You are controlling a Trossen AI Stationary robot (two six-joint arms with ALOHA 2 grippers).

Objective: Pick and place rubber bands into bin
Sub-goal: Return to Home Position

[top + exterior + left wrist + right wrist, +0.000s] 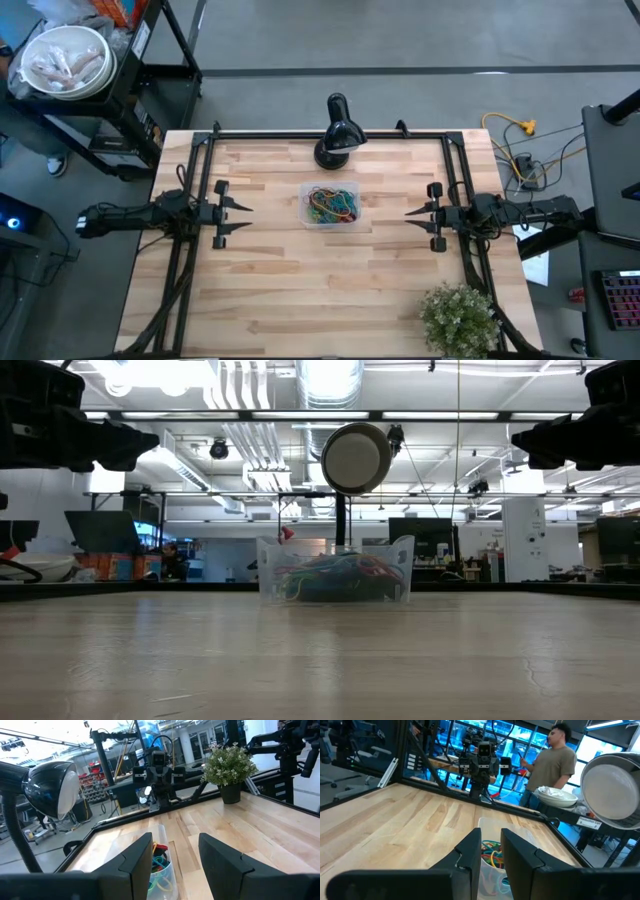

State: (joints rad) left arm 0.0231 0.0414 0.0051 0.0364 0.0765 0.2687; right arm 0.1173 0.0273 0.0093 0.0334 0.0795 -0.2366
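Pale wooden tabletop [300, 290] seen from above, edged by a black rail, with an open workshop beyond it. At the table's middle sits the clear plastic bin [305, 218], holding a tangled heap of rubber bands [333, 204] in blue, red, yellow, green and orange. No loose band shows on the wood in any view, so the picking and placing looks finished. The left gripper [248, 217] hangs above the table's left side, well apart from the bin, fingers spread and holding nothing. The right gripper [414, 221] mirrors it on the right side, fingers parted by a narrower gap, also empty. Both point inward at the bin in what reads as a resting pose; little seems left but to settle there. A black desk lamp [338, 135] stands just behind the bin, and a potted plant [460, 318] sits at a corner on the right arm's side.
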